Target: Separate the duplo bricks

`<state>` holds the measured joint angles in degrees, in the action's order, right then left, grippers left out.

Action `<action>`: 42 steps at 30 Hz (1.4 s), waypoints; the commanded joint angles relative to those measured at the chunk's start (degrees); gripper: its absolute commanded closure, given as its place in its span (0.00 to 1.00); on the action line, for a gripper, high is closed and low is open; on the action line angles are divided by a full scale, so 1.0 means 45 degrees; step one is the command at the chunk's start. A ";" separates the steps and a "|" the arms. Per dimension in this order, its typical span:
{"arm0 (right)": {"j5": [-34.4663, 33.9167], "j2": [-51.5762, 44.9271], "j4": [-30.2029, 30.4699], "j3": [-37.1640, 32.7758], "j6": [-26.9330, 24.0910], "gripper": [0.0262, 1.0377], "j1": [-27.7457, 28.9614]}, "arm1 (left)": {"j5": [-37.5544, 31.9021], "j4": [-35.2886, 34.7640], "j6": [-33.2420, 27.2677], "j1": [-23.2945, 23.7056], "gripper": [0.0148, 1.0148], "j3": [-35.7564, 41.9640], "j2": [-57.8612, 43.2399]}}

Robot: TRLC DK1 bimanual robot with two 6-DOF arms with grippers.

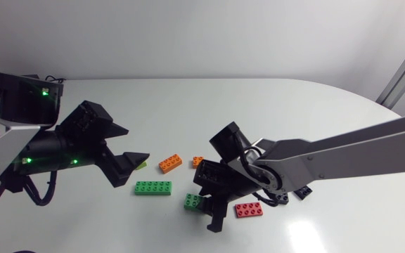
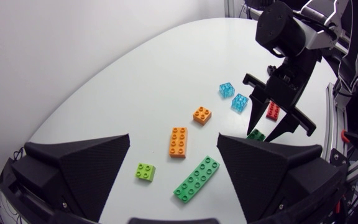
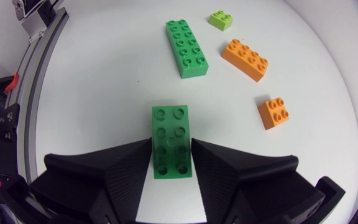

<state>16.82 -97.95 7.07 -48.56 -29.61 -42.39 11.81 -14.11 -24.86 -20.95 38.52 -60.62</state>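
Setting: robotics lab, tabletop manipulation bench. Evidence: a plain white table (image 1: 259, 105) with a rounded edge and a robot arm over it from each side. The left arm (image 1: 41, 151) has black joints and lit green status lights (image 1: 45, 91); the right arm (image 1: 357, 151) is built of long silver-grey links. Scattered on the table between them: loose duplo bricks (image 1: 152, 187) in green, orange, red and pale blue

no readable text or labels
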 commanded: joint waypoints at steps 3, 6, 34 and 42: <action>-0.0105 -0.0381 0.0284 -0.0226 0.0016 0.45 -0.0091 | 0.0246 0.0088 -0.0276 0.0144 0.03 -0.0397 0.0170; -0.0105 -0.0362 0.0323 -0.0187 0.0036 0.40 -0.0111 | 0.0265 0.0088 -0.0295 0.0144 0.03 -0.0455 0.0151; -0.0984 0.9033 0.6163 0.0946 0.2106 0.17 0.3190 | 0.0246 -0.2041 0.0291 -0.0677 0.03 0.0365 0.0444; -0.0964 1.1357 0.8819 0.0321 0.2477 0.14 0.4323 | 0.0207 -0.3369 0.0662 -0.0969 0.03 0.0795 0.1010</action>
<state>12.78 -48.69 44.95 -45.45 -20.27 -23.55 12.23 -28.21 -23.27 -24.88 40.01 -57.12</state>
